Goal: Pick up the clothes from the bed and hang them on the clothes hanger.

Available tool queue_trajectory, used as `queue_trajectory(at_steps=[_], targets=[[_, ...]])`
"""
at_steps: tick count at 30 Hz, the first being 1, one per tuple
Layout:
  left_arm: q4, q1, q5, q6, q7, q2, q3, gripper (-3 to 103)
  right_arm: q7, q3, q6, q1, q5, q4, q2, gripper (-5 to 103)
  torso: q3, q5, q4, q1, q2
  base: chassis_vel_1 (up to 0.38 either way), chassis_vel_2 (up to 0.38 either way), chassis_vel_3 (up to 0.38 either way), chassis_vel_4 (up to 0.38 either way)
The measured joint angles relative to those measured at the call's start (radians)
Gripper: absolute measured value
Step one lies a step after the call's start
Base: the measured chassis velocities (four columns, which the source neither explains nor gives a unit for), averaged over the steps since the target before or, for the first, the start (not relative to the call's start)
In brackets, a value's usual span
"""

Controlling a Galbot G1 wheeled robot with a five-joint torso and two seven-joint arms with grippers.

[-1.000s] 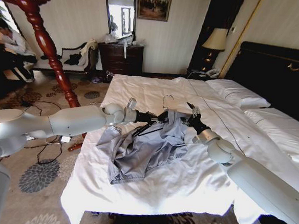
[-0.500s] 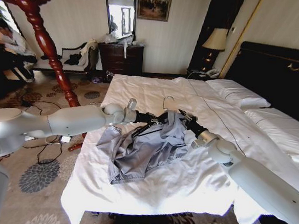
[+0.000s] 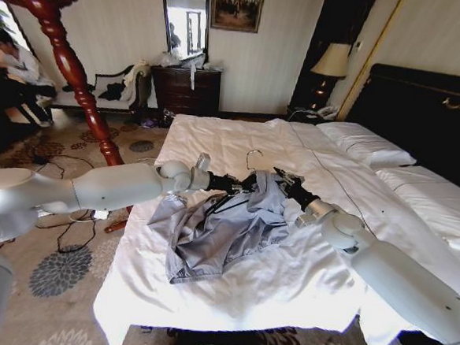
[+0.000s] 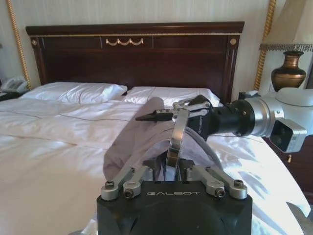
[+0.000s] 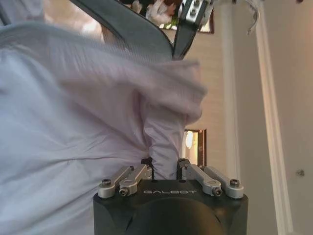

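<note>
A reddish-brown turned-wood coat stand (image 3: 60, 54) rises at the left of the room, above a patterned carpet (image 3: 57, 275) strewn with cables. Against the far wall stands a dark dresser (image 3: 187, 89) beneath a mirror (image 3: 186, 15) and a framed painting (image 3: 237, 5). A lamp (image 3: 330, 65) sits in the corner, near a telephone (image 3: 321, 112).

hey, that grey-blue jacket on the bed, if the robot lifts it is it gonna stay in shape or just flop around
Likely floppy: the jacket lies crumpled in soft folds on the bed, and it bunches where the right gripper pinches it. Probably light, since the fabric looks thin. It may slide off the clothes hanger, being let go by the left gripper, unless spread over it.
</note>
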Motion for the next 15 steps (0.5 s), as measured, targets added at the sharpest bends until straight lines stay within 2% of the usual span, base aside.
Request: queue_trajectory(at_steps=[1,3,6,7,8,10,11,12,13,15], targets=[[-0.008,-0.001,0.000,-0.002,-0.008,-0.011,-0.003,36,0.003,0.002,0.002,-0.001,0.001,-0.004,0.000,20,0.000,0.0000,0.0006,0.000,0.000,0.000,0.000,0.000,0.000],[-0.018,-0.004,-0.004,-0.003,-0.020,-0.026,-0.008,36,0.008,0.006,0.005,-0.005,0.003,-0.006,-0.001,20,0.000,0.0003,0.0007,0.000,0.000,0.000,0.000,0.000,0.000],[-0.049,-0.021,-0.014,-0.003,-0.037,-0.069,-0.010,52,0.017,0.008,0.006,-0.014,0.010,-0.009,-0.002,20,0.000,0.0000,0.0005,0.000,0.000,0.000,0.000,0.000,0.000],[-0.049,-0.021,-0.014,-0.003,-0.037,-0.069,-0.010,52,0.017,0.008,0.006,-0.014,0.010,-0.009,-0.002,20,0.000,0.0000,0.0005,0.000,0.000,0.000,0.000,0.000,0.000],[-0.054,-0.024,-0.014,-0.003,-0.039,-0.077,-0.010,57,0.018,0.009,0.006,-0.015,0.011,-0.009,-0.001,20,0.000,0.0000,0.0005,0.000,0.000,0.000,0.000,0.000,0.000],[-0.090,-0.038,-0.013,0.000,-0.043,-0.129,-0.009,68,0.026,0.009,-0.002,-0.016,0.030,-0.014,0.005,20,0.000,0.0002,0.0004,0.000,0.000,0.000,0.000,0.000,0.000],[-0.090,-0.038,-0.013,0.000,-0.043,-0.129,-0.009,68,0.026,0.009,-0.002,-0.016,0.030,-0.014,0.005,20,0.000,0.0002,0.0004,0.000,0.000,0.000,0.000,0.000,0.000],[-0.114,-0.042,-0.013,0.000,-0.046,-0.165,-0.009,74,0.032,0.009,-0.013,-0.019,0.053,-0.019,0.007,20,0.000,0.0000,0.0005,0.000,0.000,0.000,0.000,0.000,0.000],[-0.135,-0.045,-0.013,0.001,-0.048,-0.195,-0.009,74,0.042,0.009,-0.032,-0.025,0.090,-0.020,0.008,20,0.000,0.0000,0.0009,0.000,0.000,0.000,0.000,0.000,0.000],[-0.173,-0.045,-0.013,0.001,-0.053,-0.250,-0.014,85,0.070,0.009,-0.083,-0.039,0.176,-0.021,0.008,20,0.000,-0.0001,0.0010,0.000,0.000,0.000,0.000,0.000,0.000]])
